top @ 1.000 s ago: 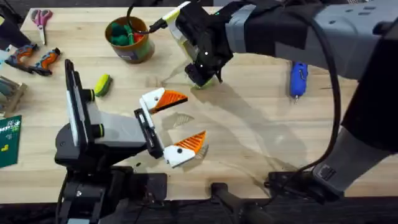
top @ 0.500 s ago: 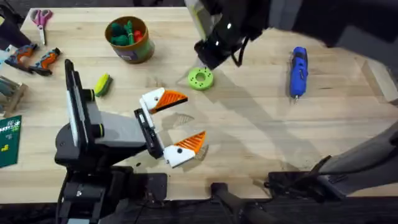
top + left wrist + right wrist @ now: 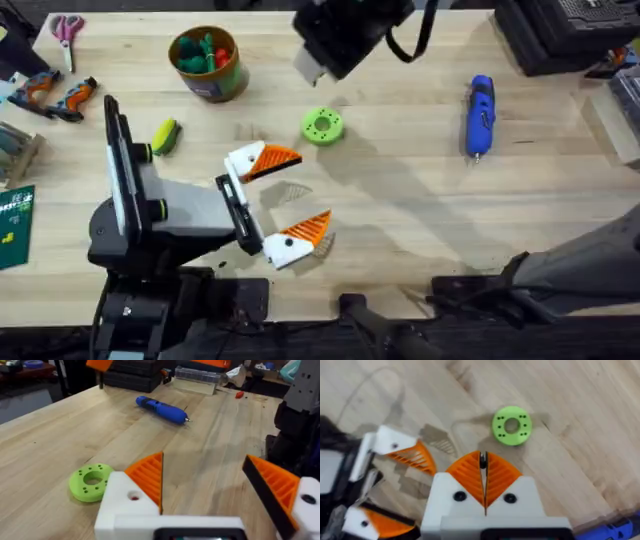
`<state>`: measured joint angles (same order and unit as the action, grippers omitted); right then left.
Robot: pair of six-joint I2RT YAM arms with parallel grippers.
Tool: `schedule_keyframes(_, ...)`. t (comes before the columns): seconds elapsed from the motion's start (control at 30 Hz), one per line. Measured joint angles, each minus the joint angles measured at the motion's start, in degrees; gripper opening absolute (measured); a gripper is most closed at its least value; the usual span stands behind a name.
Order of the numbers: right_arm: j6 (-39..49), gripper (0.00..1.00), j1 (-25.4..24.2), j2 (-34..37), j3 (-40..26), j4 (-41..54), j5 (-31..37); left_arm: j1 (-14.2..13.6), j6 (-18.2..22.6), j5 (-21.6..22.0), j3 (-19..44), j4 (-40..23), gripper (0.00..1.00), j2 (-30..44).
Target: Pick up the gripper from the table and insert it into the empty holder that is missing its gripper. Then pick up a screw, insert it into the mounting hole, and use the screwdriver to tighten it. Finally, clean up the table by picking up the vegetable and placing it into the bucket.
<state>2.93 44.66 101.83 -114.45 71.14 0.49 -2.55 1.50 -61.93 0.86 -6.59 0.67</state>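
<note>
Wooden tabletop [image 3: 420, 200] filled the overhead view. The left end effector [image 3: 277, 203] lay near its middle, jaws spread wide with nothing between them, each white holder [image 3: 243, 158] carrying an orange pad. A green disc [image 3: 322, 126] sat just beyond it, apart from the fingers. The right end effector [image 3: 322, 55] hung dark above the far edge. The blue screwdriver [image 3: 480, 114] lay flat to the right, well apart from both arms. The bucket [image 3: 208, 64] stood at the far left with green and red toys inside, and the yellow-green vegetable [image 3: 165, 136] rested on the wood between the bucket and the left arm.

From the left wrist, the orange pads [image 3: 149, 478] stood wide apart, with the disc [image 3: 90, 481] beside one and the screwdriver [image 3: 162, 409] farther off.

From the right wrist, the right end effector [image 3: 483, 476] was closed, its orange pads pressed together on a small dark screw, above the disc [image 3: 512, 425] and the left arm's spread fingers [image 3: 410, 455].
</note>
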Motion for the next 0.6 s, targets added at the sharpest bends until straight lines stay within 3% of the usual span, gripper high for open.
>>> schedule_keyframes(0.27,-0.03,0.006,10.24,-2.95,-0.96,3.5,0.09,0.0,0.0,0.0,0.0,0.0,0.993,0.0)
schedule_keyframes(0.47,-2.64,0.006,11.81,-6.35,-0.68,4.67,0.31,0.0,0.0,0.0,0.0,0.0,0.994,0.0)
schedule_keyframes(0.53,-3.65,0.006,11.79,-8.24,1.03,2.86,0.43,0.0,0.0,0.0,0.0,0.01,0.994,0.0)
schedule_keyframes(0.6,-5.07,0.006,11.79,-12.96,8.51,-3.32,0.72,0.0,0.0,0.0,0.0,0.0,0.994,0.0)
